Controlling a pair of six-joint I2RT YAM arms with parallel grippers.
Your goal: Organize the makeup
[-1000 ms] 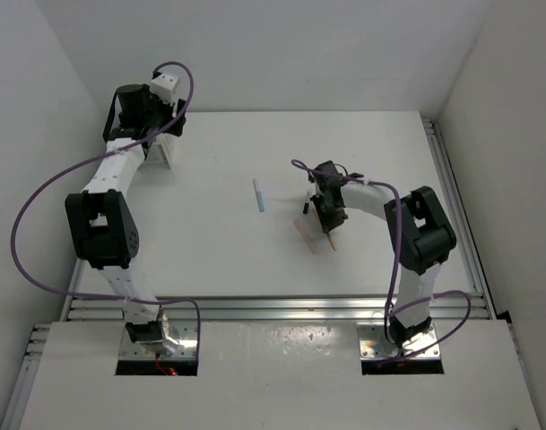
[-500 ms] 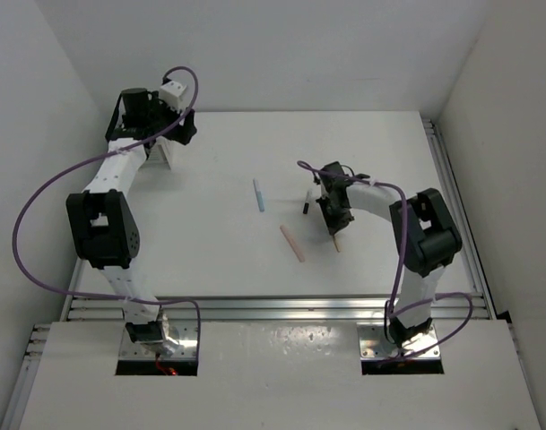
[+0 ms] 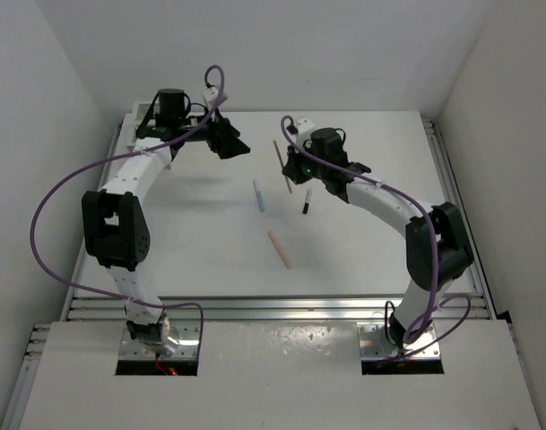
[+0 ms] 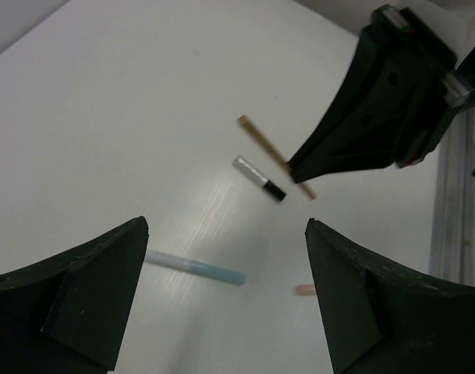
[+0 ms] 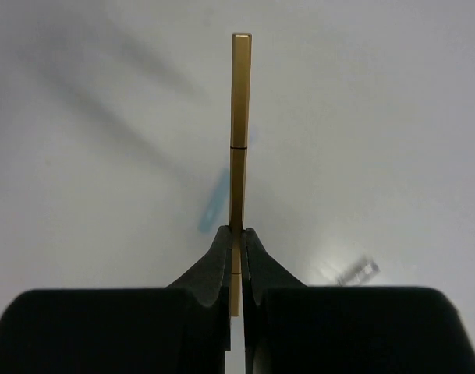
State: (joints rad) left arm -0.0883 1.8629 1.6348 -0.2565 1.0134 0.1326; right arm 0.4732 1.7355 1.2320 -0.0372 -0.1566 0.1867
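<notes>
Right gripper (image 5: 235,234) pinches a gold stick (image 5: 240,117)
Slim, square-edged, a fine seam midway; left gripper (image 4: 227,230) gapes wide, holding nothing.

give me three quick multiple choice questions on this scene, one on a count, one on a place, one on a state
1. How many slim makeup sticks lie flat on the white table? A one B three C six
2. Where is the thin gold stick? A flat on the table B pinched in the right claw C propped against the wall
3. The left claw is: A open and empty B shut on the gold stick C shut on a cloth
Answers: B, the light blue stick, silver-and-black stick and peach-pink stick lie there; B, the right wrist view shows the claw closed on it; A, its jaws stand wide apart with nothing between.
</notes>
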